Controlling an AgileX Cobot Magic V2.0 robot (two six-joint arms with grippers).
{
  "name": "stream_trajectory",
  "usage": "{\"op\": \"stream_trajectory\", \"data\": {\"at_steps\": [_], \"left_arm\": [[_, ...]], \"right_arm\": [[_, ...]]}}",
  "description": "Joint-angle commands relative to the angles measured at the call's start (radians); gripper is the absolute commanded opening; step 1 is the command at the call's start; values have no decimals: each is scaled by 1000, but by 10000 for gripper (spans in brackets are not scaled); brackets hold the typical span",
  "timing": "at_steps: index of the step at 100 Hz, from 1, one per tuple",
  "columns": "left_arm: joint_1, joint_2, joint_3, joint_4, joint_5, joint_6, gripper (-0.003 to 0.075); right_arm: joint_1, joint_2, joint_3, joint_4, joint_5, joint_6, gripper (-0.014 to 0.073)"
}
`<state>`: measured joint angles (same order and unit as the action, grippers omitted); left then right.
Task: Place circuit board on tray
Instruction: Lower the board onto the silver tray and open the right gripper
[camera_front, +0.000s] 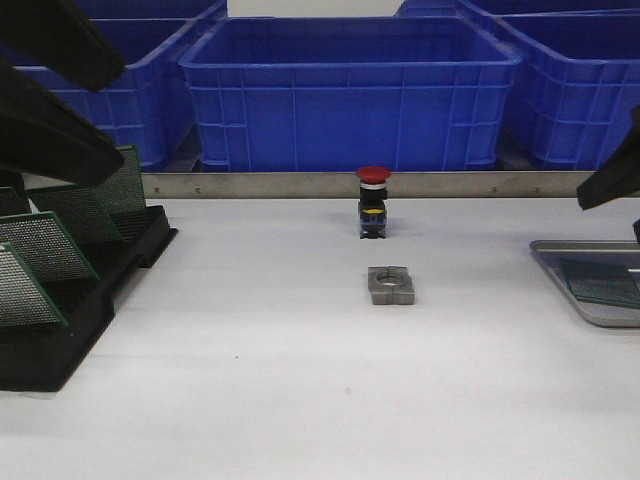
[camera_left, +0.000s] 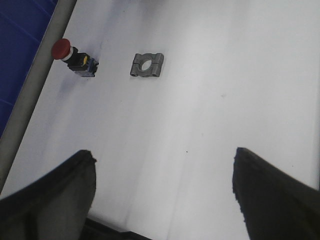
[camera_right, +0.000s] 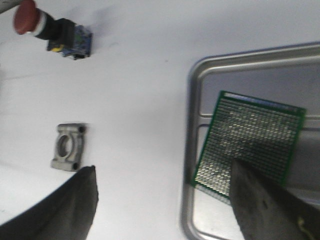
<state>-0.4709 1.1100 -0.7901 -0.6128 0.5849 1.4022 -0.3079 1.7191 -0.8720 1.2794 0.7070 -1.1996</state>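
A green perforated circuit board (camera_right: 250, 145) lies flat inside the silver-grey tray (camera_right: 192, 100), also seen at the table's right edge as circuit board (camera_front: 600, 282) in tray (camera_front: 552, 255). My right gripper (camera_right: 162, 172) hovers open above the tray's near-left rim, one finger over the board's corner, nothing held. Several more green boards (camera_front: 45, 245) stand upright in a black slotted rack (camera_front: 60, 330) at the left. My left gripper (camera_left: 165, 160) is open and empty above bare table.
A red-capped push button (camera_front: 373, 200) stands mid-table with a grey metal clamp block (camera_front: 390, 285) just in front of it. Big blue bins (camera_front: 345, 90) line the back behind a metal rail (camera_front: 360, 184).
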Motion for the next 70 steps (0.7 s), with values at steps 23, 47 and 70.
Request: {"op": "stream_trajectory", "data": {"at_steps": [23, 47, 70], "left_arm": [[27, -62, -31, -39, -31, -10, 533], [178, -137, -31, -14, -8, -34, 533], [373, -151, -31, 112, 78, -34, 533]], "right_arm": [[-7, -196, 71, 46, 66, -76, 477], [-7, -392, 133, 61, 51, -110, 431], [-7, -531, 139, 59, 89, -110, 431]]}}
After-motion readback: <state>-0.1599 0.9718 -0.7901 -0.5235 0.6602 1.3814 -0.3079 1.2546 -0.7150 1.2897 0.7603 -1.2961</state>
